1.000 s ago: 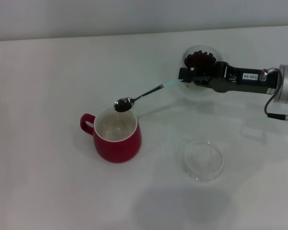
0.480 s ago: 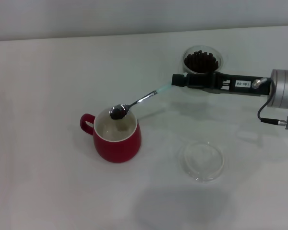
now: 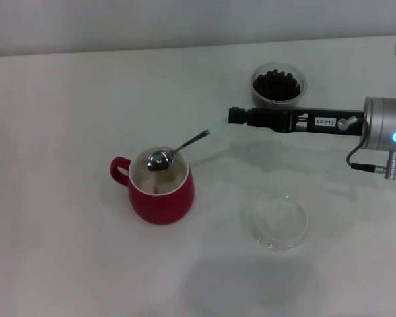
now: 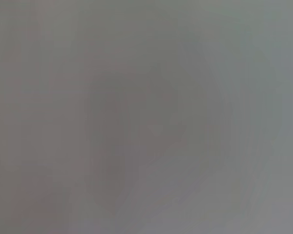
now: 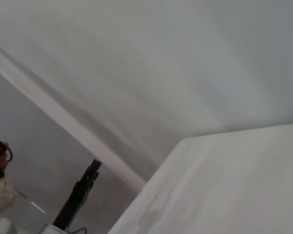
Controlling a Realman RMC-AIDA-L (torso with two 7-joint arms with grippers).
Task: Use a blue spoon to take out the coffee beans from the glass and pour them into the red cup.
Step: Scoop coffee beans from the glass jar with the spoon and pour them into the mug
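Note:
In the head view the red cup (image 3: 160,193) stands left of the middle, white inside, loop handle to its left. My right gripper (image 3: 236,117) reaches in from the right and is shut on the pale blue handle of the blue spoon (image 3: 185,143). The spoon's metal bowl is tilted down just over the cup's mouth. A small dark bit lies inside the cup. The glass (image 3: 278,84) with the heap of coffee beans (image 3: 276,82) stands behind the gripper. The left gripper is out of view.
A flat shallow clear dish (image 3: 277,220) lies on the white table (image 3: 66,251) right of the cup. The left wrist view shows only a grey blur. The right wrist view shows a table corner (image 5: 224,185) and a wall.
My right gripper has rolled and moved forward, away from the glass. The spoon's bowl has dropped from beside the cup's rim to over its mouth and tipped.

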